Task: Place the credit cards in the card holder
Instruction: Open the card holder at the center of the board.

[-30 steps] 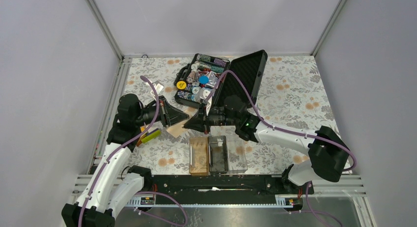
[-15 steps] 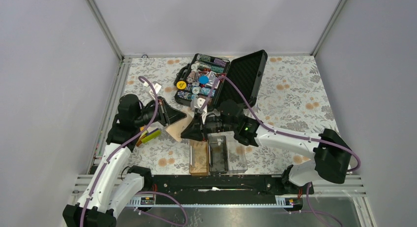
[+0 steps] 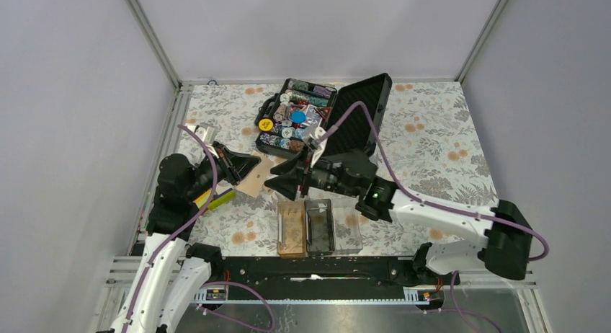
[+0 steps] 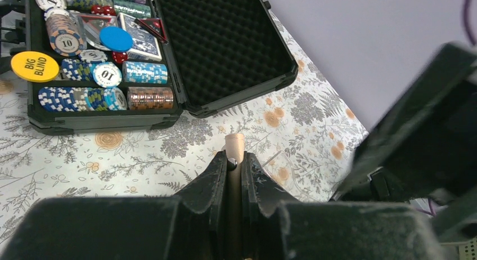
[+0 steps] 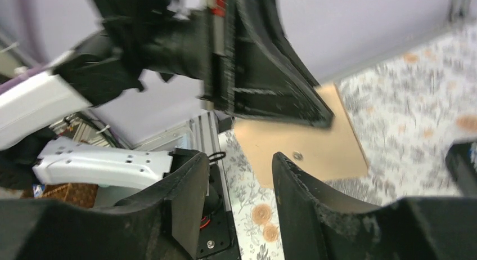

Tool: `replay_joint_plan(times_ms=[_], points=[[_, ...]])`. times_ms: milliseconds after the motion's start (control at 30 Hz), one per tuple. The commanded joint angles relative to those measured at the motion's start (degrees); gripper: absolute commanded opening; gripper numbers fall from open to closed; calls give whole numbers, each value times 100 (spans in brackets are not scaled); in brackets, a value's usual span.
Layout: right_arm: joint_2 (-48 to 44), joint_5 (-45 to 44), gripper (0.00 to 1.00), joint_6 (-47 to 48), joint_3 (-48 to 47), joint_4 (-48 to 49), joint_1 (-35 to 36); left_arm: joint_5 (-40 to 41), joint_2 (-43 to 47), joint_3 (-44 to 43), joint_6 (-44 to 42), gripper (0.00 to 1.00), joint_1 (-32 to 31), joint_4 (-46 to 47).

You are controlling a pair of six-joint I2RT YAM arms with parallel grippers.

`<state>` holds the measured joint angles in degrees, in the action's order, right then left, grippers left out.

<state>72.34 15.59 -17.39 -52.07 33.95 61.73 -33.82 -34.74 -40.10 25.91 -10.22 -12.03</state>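
Observation:
A tan-gold credit card hangs tilted above the table, and my left gripper is shut on its left edge. The left wrist view shows that card edge-on, pinched between the left gripper fingers. My right gripper stands open just right of the card, with nothing in it. From the right wrist, the card lies beyond the right gripper, apart from both fingers. The card holder sits near the front edge, with brown, dark and clear compartments.
An open black chip case full of poker chips stands at the back, its foam-lined lid propped to the right. A yellow-green object lies beside the left arm. The metal rail runs along the near edge.
My right gripper has opened and moved up, off the card. The left gripper has pulled back to the left and up, with the card still in it.

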Motion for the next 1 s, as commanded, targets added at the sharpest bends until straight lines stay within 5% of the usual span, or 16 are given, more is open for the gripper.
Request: replay_joint_plan(times_ms=[0,367,733,833,967], points=[[480,-765,56,-1024,-151,34,14,264,71,58,7,0,28,442],[1206,-311,66,-1712,-208,-564,-432,289,152,89,41,0,37,491],[1795,398,54,-2083,-300,-214,-556,329,201,135,122,0,55,575],[1828,445,45,-2158,-250,-49,-604,352,190,156,162,0,55,597],[1818,458,11,-2140,-229,-75,-774,726,112,246,465,0,56,524]])
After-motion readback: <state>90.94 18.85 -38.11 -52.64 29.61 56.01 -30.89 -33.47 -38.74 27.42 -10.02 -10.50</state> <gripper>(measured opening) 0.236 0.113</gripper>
